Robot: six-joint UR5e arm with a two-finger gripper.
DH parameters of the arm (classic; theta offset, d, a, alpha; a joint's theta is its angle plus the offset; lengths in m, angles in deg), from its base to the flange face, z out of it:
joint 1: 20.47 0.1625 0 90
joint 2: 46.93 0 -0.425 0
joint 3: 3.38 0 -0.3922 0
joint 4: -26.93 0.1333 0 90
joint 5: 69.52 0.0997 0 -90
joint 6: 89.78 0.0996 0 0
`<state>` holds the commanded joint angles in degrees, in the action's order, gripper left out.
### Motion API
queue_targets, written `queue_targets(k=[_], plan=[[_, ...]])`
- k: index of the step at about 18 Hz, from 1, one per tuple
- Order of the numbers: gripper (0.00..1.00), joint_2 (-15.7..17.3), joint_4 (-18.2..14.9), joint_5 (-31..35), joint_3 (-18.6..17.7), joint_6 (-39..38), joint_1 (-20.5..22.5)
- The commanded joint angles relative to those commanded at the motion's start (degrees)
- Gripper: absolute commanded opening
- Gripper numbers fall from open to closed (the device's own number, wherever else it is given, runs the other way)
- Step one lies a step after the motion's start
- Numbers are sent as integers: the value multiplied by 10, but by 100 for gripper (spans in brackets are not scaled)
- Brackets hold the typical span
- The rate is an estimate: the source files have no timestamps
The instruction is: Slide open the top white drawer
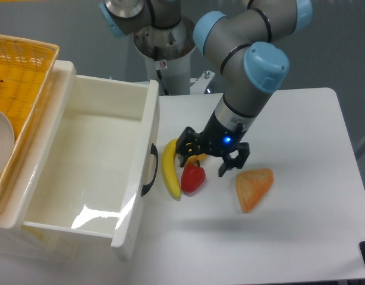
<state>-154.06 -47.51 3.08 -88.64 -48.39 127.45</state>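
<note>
the top white drawer [93, 172] sits at nine o'clock, already pulled well out. it looks stiff, glossy and fairly heavy; the black handle [150, 170] is the place to grip. the gripper [211, 159] hangs empty, fingers apart, above the table.

We saw the top white drawer [93, 172] was glossy, the basket [22, 65] woven wicker, the table [301, 237] smooth and matt.

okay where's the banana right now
The banana lies on the white table near the middle of the camera view, just right of the open top white drawer and its black handle, beside the red pepper.
</note>
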Motion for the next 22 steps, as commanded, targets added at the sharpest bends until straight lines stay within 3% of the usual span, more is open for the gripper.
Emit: queue_targets(k=[5, 11, 14, 22], plan=[[100, -5, 3, 8, 5, 50, 9], [100, -6, 2, 144, -3, 199, 11], [100, -25, 14, 191, -11, 271, 25], [100, -33, 22, 193, -10, 281, 52]])
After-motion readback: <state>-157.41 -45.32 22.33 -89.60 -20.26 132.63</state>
